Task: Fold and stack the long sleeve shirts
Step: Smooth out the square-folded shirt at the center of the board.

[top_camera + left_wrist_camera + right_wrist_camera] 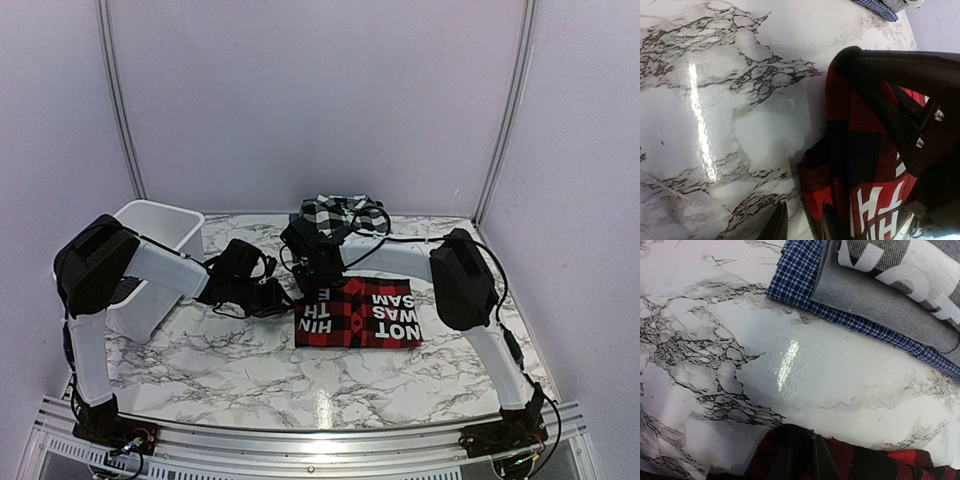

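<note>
The red-and-black check shirt [358, 312] lies folded flat at mid-table, white lettering up. My right gripper [318, 275] is at its far left corner. In the right wrist view that gripper [812, 437] is shut on the shirt's dark edge [875, 462], which bunches up round the tips. My left gripper [275, 297] sits low at the shirt's left edge. In the left wrist view it [804, 210] is slightly open, with bare marble in the gap and the shirt [860, 150] against its right finger [827, 222]. A pile of folded shirts stands at the back, a black-and-white plaid one [335, 212] on top.
A white plastic tub [160, 235] stands at the back left, beside the left arm. In the right wrist view the pile shows a blue check shirt [800, 275], a grey one [865, 295] and the plaid with lettering [900, 260]. The right arm [910, 100] crosses over the red shirt.
</note>
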Controlling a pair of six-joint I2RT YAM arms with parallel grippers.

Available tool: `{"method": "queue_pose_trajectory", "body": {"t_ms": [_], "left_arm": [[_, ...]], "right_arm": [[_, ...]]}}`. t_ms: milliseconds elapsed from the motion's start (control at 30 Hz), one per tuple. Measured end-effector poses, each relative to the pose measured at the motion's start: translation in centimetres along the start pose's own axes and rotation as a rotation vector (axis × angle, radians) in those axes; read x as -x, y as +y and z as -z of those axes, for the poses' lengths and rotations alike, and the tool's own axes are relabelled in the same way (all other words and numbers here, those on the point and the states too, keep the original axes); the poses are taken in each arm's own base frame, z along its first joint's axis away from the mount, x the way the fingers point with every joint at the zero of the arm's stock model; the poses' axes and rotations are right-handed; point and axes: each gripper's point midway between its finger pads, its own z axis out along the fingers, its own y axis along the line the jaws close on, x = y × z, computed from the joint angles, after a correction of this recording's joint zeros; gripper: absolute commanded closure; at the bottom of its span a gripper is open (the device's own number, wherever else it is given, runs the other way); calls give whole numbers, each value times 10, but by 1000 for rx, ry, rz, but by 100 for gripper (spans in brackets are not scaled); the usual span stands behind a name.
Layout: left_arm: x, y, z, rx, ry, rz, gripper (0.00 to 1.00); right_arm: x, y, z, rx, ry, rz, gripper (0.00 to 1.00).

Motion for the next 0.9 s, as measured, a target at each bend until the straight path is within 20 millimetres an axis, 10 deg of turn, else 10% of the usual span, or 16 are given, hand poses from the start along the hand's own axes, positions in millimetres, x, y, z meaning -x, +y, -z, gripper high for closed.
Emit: {"method": "queue_pose_trajectory", "body": {"t_ms": [900], "left_arm": [[13, -13, -28, -70, 1, -10, 100]], "right_arm": [[32, 15, 62, 121, -151, -38, 100]]}}
